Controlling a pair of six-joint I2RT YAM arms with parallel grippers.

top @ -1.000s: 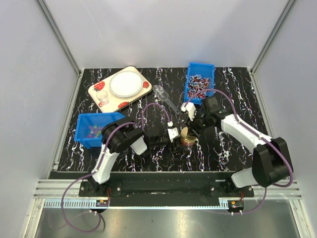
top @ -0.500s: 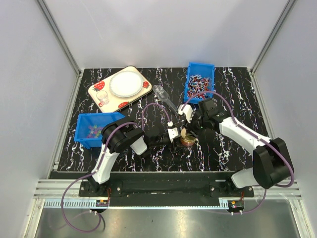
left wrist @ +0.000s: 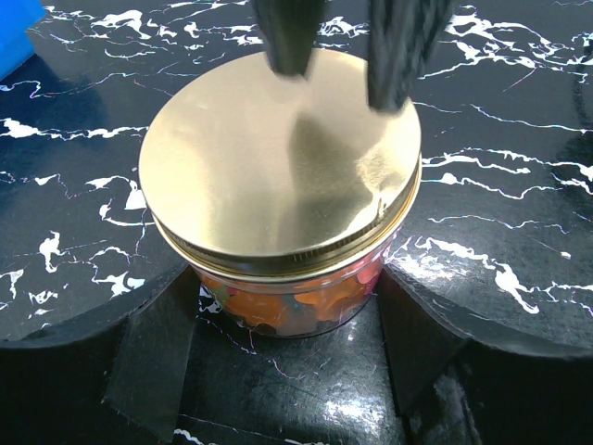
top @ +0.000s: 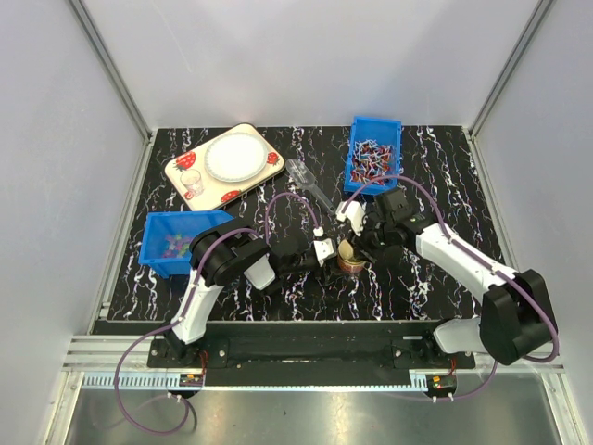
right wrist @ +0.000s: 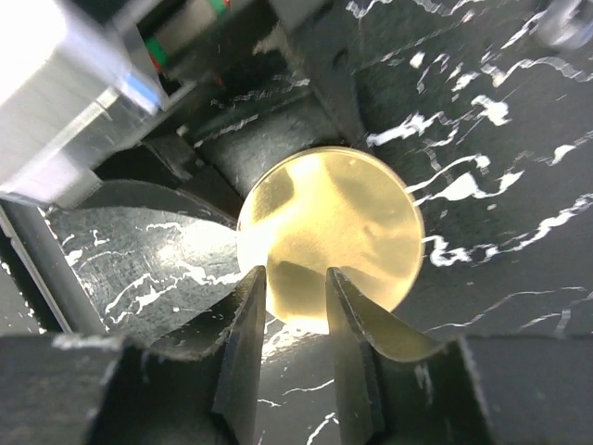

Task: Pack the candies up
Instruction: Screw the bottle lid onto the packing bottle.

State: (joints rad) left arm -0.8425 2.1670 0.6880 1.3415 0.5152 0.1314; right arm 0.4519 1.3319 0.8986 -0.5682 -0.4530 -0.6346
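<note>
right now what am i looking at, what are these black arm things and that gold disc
Two robot arms stand on a marbled table. The wide picture looks down from above; both close-ups come from cameras on the wrists. The gold disc is the lid of a jar of coloured candies. The left claw clasps the jar; the right claw hangs slightly open over the lid, holding nothing. Also: a near blue bin, a far blue bin and a tray.
</note>
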